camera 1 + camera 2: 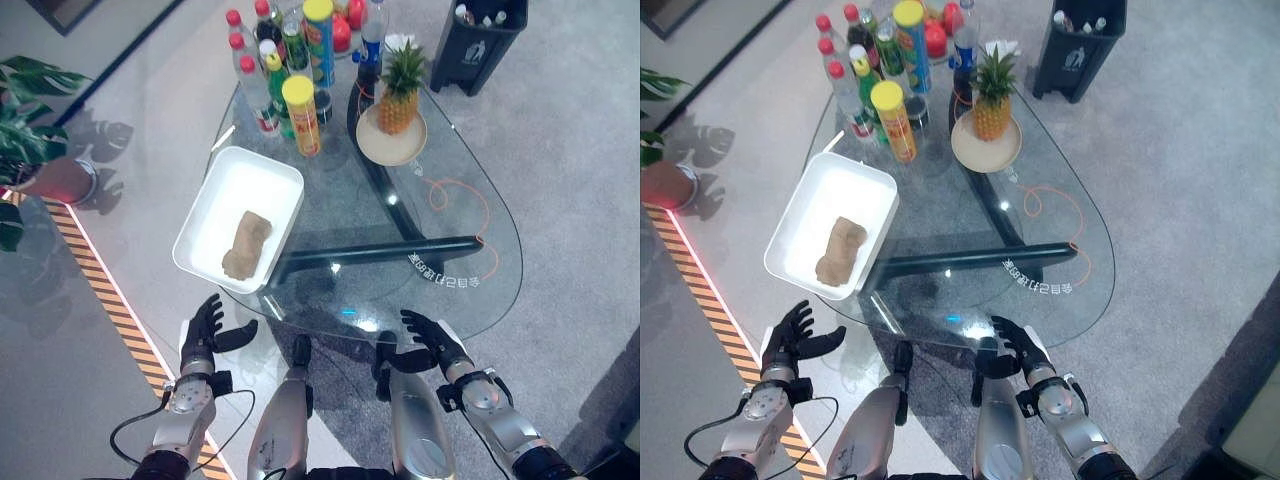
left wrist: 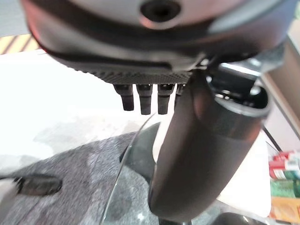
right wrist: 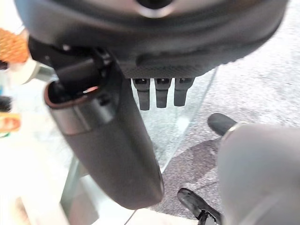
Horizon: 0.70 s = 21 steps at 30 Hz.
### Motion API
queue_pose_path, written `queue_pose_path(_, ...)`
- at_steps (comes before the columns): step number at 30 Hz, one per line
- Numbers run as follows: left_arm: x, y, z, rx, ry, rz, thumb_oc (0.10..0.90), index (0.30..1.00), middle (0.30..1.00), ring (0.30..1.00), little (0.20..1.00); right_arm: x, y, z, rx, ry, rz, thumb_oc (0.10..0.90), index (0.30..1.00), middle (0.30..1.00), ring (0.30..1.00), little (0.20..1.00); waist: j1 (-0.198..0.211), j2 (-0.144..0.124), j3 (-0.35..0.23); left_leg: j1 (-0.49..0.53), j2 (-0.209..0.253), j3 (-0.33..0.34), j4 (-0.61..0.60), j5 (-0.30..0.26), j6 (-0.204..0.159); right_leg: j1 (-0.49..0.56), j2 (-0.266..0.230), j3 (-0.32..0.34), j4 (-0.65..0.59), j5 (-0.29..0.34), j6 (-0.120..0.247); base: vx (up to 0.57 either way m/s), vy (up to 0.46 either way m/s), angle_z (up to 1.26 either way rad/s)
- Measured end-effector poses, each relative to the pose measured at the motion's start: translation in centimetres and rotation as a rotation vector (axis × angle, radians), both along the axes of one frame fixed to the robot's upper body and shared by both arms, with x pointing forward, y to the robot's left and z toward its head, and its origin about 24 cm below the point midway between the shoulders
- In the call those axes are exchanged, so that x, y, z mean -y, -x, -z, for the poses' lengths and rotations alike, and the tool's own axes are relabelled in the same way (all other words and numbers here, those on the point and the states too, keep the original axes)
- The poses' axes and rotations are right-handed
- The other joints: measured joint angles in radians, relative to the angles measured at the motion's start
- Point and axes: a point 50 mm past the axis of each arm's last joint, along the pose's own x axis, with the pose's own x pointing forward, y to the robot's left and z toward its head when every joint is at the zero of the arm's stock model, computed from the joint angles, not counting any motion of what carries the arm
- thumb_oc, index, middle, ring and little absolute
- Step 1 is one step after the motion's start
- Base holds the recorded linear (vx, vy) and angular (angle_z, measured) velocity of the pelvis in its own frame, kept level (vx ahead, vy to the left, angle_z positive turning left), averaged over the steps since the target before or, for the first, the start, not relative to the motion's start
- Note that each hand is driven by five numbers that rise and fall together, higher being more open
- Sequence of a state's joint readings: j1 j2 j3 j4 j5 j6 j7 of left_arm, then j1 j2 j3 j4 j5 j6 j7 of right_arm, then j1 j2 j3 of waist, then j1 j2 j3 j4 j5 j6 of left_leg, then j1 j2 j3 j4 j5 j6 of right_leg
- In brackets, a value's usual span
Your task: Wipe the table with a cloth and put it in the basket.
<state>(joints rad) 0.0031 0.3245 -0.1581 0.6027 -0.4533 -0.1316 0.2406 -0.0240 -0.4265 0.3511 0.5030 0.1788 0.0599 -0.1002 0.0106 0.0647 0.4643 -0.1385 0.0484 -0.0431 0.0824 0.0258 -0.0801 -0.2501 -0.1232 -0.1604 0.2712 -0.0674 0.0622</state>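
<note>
The cloth (image 1: 246, 244) is lying inside the white rectangular basket (image 1: 207, 198), toward the basket's near right corner. The cloth is tan to light brown, bunched into an elongated, crumpled lump with visible folds, and it is resting on the basket's floor, apart from both hands. The basket is sitting on the left part of the glass table (image 1: 450, 210), with its outer side overhanging the table's left rim.

The left hand (image 1: 205, 328) is hovering off the near left edge of the table, just below the basket's near corner, touching nothing. Its fingers are spread and relaxed, with the thumb held out to the side; the left wrist view is showing the fingertips (image 2: 146, 99) extended in a row and nothing between them and the thumb.

The right hand (image 1: 432, 335) is positioned at the near edge of the glass table, fingers loosely extended and empty. The right wrist view is showing the fingers (image 3: 161, 91) straight beside the thumb, with the table's glass rim past them.

At the far end of the table, a group of bottles (image 1: 262, 70) and two yellow-lidded cans (image 1: 301, 114) are standing upright. A pineapple (image 1: 398, 92) is standing on a round plate (image 1: 392, 148) just right of them. A dark waste bin (image 1: 476, 38) is standing on the floor beyond the table.
</note>
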Motion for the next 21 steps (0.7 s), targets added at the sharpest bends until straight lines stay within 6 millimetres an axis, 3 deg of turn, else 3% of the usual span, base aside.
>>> queue_pose_path(1, 1.1, 1.9, 1.9, -0.084, 0.042, 0.028, 0.8, 0.9, 0.9, 0.9, 0.9, 0.7, 1.4, 1.5, -0.074, 0.017, 0.035, 0.8, 0.9, 0.9, 0.9, 0.9, 0.002, 0.017, -0.05, 0.035, 0.007, 0.0, -0.023, 0.001, 0.001, 0.044, 0.01, -0.005, -0.04, 0.009, -0.002, 0.0, 0.0, 0.0)
queue_pose_path(2, 1.1, 1.9, 1.9, -0.084, 0.042, 0.028, 0.8, 0.9, 0.9, 0.9, 0.9, 0.7, 1.4, 1.5, -0.074, 0.017, 0.035, 0.8, 0.9, 0.9, 0.9, 0.9, 0.002, 0.017, -0.05, 0.035, 0.007, 0.0, -0.023, 0.001, 0.001, 0.044, 0.01, -0.005, -0.04, 0.009, -0.002, 0.03, -0.096, 0.0)
queue_pose_path(3, 1.7, 3.2, 3.0, -0.14, 0.061, 0.04, 0.8, 0.9, 0.9, 0.9, 0.9, 0.9, 2.2, 2.4, -0.12, 0.023, 0.056, 0.8, 0.9, 0.9, 0.9, 0.9, -0.001, 0.015, -0.081, 0.054, 0.012, 0.001, -0.03, 0.001, 0.001, 0.077, 0.016, -0.011, -0.073, 0.015, -0.002, 0.04, -0.122, 0.06)
queue_pose_path(6, 3.1, 7.3, 7.1, -0.386, 0.119, 0.022, 0.8, 0.9, 0.9, 0.9, 0.9, 1.0, 5.6, 6.3, -0.33, 0.027, 0.17, 0.8, 0.9, 0.9, 0.9, 0.9, 0.0, -0.019, -0.192, 0.12, 0.022, 0.002, -0.035, 0.002, -0.001, 0.181, 0.03, -0.027, -0.158, 0.02, 0.002, 0.06, -0.133, 0.05)
queue_pose_path(7, 3.1, 7.3, 7.1, -0.386, 0.119, 0.022, 0.8, 0.9, 0.9, 0.9, 0.9, 1.0, 5.6, 6.3, -0.33, 0.027, 0.17, 0.8, 0.9, 0.9, 0.9, 0.9, 0.0, -0.019, -0.192, 0.12, 0.022, 0.002, -0.035, 0.002, -0.001, 0.181, 0.03, -0.027, -0.158, 0.02, 0.002, 0.08, -0.11, 0.03)
queue_pose_path(8, 2.8, 9.8, 8.5, -0.51, 0.166, -0.045, 0.8, 0.9, 0.9, 0.9, 0.9, 0.8, 8.8, 8.1, -0.459, 0.007, 0.241, 0.8, 0.9, 0.9, 0.9, 0.9, 0.005, -0.042, -0.29, 0.135, 0.037, 0.005, -0.05, -0.007, -0.013, 0.197, 0.046, -0.034, -0.188, 0.02, -0.001, 0.05, -0.076, -0.02)
queue_pose_path(12, 2.1, 10.8, 9.0, -0.582, 0.11, -0.008, 0.8, 0.9, 0.9, 0.9, 0.9, 1.7, 10.7, 8.7, -0.513, -0.034, 0.36, 0.8, 0.9, 0.9, 0.9, 0.9, 0.007, -0.048, -0.337, 0.158, 0.052, 0.007, -0.067, -0.023, -0.006, 0.214, 0.058, -0.024, -0.206, 0.031, -0.012, 0.02, -0.069, -0.08)
queue_pose_path(15, 1.9, 11.3, 9.2, -0.609, 0.101, -0.01, 0.8, 0.9, 0.9, 0.9, 0.9, 2.1, 11.4, 8.9, -0.527, -0.061, 0.425, 0.8, 0.9, 0.9, 0.9, 0.9, 0.007, -0.043, -0.346, 0.158, 0.047, 0.014, -0.067, -0.033, 0.007, 0.216, 0.06, -0.011, -0.218, 0.048, -0.01, 0.0, -0.03, -0.13)
queue_pose_path(18, 1.8, 13.4, 9.8, -0.706, 0.119, -0.047, 0.8, 0.9, 0.9, 0.9, 0.9, 2.4, 12.6, 9.4, -0.58, -0.09, 0.509, 0.8, 0.9, 0.9, 0.9, 0.9, 0.007, -0.038, -0.356, 0.185, 0.047, 0.037, -0.085, -0.035, 0.011, 0.24, 0.062, 0.007, -0.259, 0.077, -0.01, 0.01, -0.037, -0.24)
queue_pose_path(21, 1.6, 13.8, 9.9, -0.72, 0.131, -0.063, 0.8, 0.9, 0.9, 0.9, 0.9, 2.4, 13.2, 9.5, -0.594, -0.107, 0.532, 0.8, 0.9, 0.9, 0.9, 0.9, 0.003, -0.034, -0.366, 0.192, 0.047, 0.038, -0.1, -0.036, 0.011, 0.25, 0.057, 0.012, -0.271, 0.08, -0.009, 0.01, -0.004, -0.01)
